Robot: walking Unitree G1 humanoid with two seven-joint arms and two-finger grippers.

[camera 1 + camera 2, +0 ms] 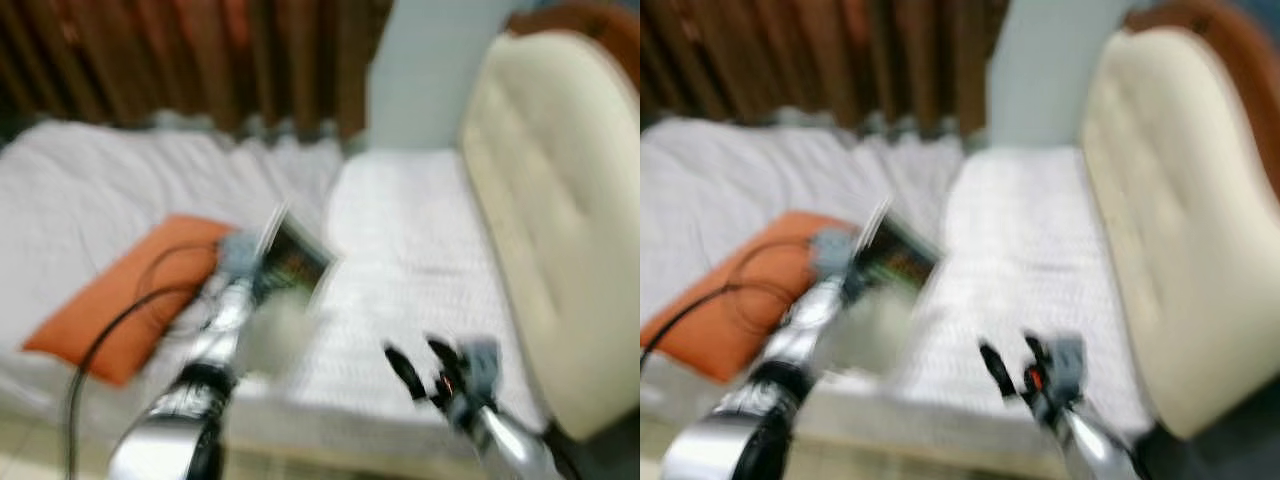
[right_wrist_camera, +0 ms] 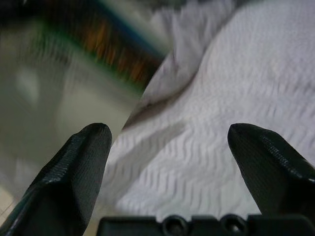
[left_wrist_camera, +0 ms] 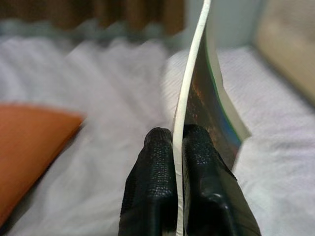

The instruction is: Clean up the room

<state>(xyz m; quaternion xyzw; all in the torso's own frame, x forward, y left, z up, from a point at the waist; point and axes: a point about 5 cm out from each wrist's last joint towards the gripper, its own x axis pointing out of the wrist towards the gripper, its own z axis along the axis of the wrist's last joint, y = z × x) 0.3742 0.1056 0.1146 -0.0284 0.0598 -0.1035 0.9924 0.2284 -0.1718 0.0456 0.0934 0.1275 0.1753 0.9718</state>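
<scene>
Fingers [image 3: 157, 182] of the left gripper [image 3: 178, 147] are closed flat on the side edge of a thin book [image 3: 209, 105], held upright above the bed [image 1: 400, 250]. It is judged light, floppy and slippery, best pinched near the spine. An orange pillow [image 1: 120, 295] lies nearby. The right gripper [image 2: 167, 142] is spread wide, holding nothing.

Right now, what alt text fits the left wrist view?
The left gripper pinches a thin book edge-on between its two black fingers, above a white bed. An orange pillow lies to one side, blurred.
</scene>
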